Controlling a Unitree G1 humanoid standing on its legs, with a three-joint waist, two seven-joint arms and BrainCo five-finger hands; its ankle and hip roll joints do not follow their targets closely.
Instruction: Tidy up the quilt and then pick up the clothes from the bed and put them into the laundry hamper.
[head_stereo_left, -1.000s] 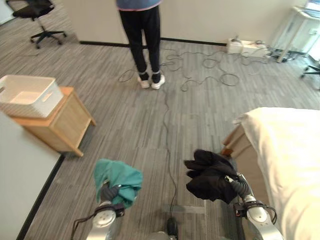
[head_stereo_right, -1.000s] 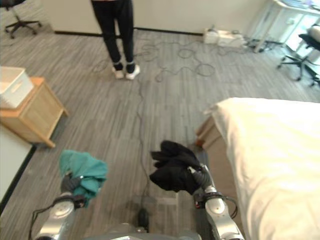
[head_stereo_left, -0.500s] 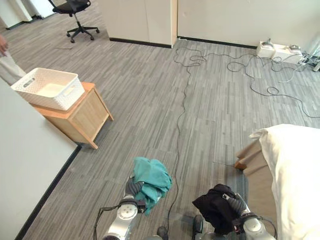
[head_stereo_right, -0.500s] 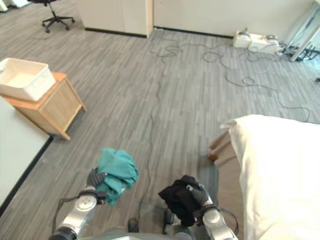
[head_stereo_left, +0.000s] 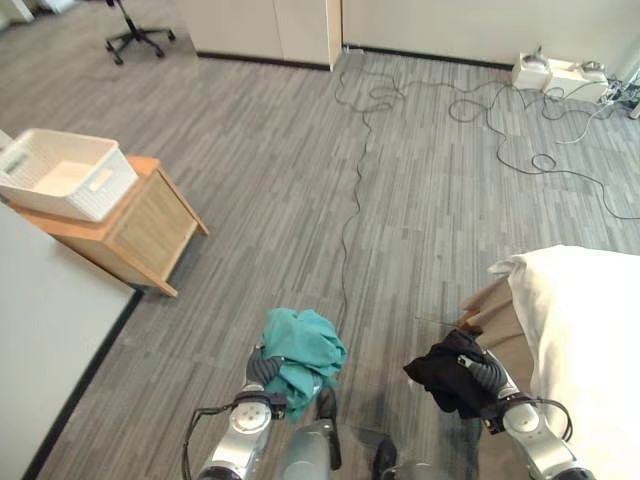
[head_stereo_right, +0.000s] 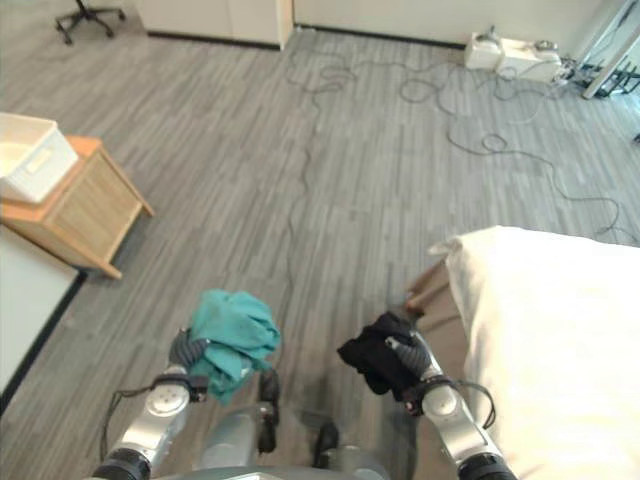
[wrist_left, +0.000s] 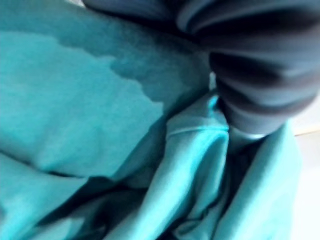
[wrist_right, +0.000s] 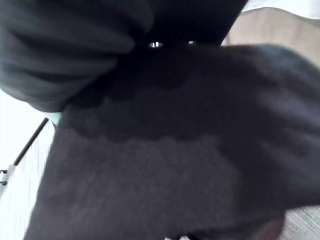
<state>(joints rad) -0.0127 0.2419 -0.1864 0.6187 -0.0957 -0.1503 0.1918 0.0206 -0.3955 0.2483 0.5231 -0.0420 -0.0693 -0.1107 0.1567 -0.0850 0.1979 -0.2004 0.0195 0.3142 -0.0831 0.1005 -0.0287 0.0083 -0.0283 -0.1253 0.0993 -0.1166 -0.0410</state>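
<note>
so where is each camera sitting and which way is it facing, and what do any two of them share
Left eye view: on the head, looking down at the floor, white basket on a wooden cabinet, bed; both arms show.
Right eye view: beside it, same scene.
Left wrist view: on the left wrist, pressed against the teal garment; dark ribbed cover shows.
Right wrist view: on the right wrist, against the black garment.
Shared: both eye views show the left hand with teal, the right hand with black.

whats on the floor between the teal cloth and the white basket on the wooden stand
Just bare grey striped carpet lies between the bunched teal cloth and the white slotted plastic basket, per the left eye view.
</note>
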